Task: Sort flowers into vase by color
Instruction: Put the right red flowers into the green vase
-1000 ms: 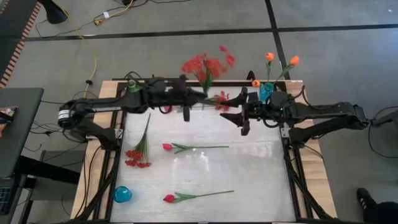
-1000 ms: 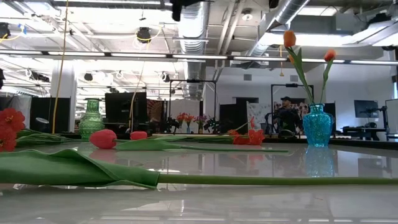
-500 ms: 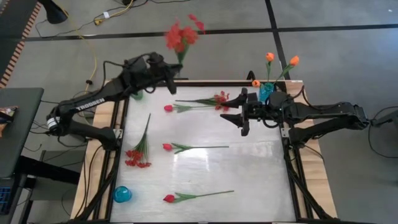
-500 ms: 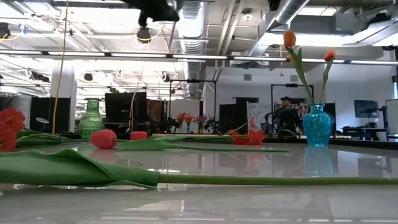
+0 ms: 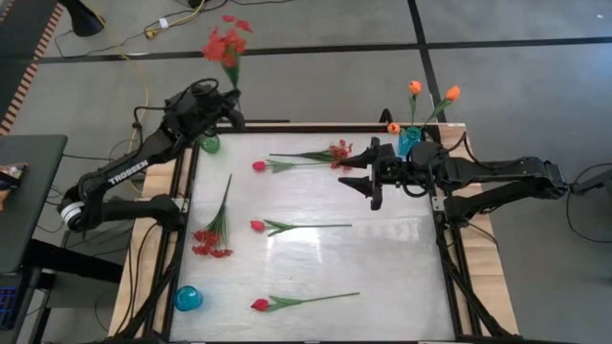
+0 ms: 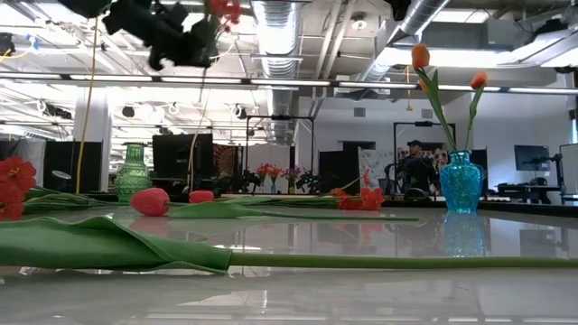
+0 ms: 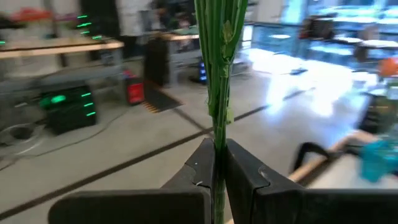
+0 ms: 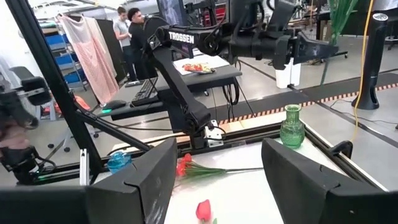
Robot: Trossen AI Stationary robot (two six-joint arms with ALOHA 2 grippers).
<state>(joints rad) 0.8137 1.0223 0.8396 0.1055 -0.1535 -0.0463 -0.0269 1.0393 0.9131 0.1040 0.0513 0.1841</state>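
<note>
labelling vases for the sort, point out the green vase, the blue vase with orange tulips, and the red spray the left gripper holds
green vase [image 8: 291, 126], right wrist view, on its belly
blue vase [image 6: 461, 183], low view, on its glass body
red spray [image 5: 225, 42], high view, on the blooms

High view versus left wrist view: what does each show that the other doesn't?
Only the high view shows the red spray's blooms raised above the green vase, the flowers still lying on the table, the small blue vase, and the open right gripper waiting near the blue vase of orange tulips.

Only the left wrist view shows the fingers pressed tight against the green stems.

Both show the left gripper holding the spray.
</note>
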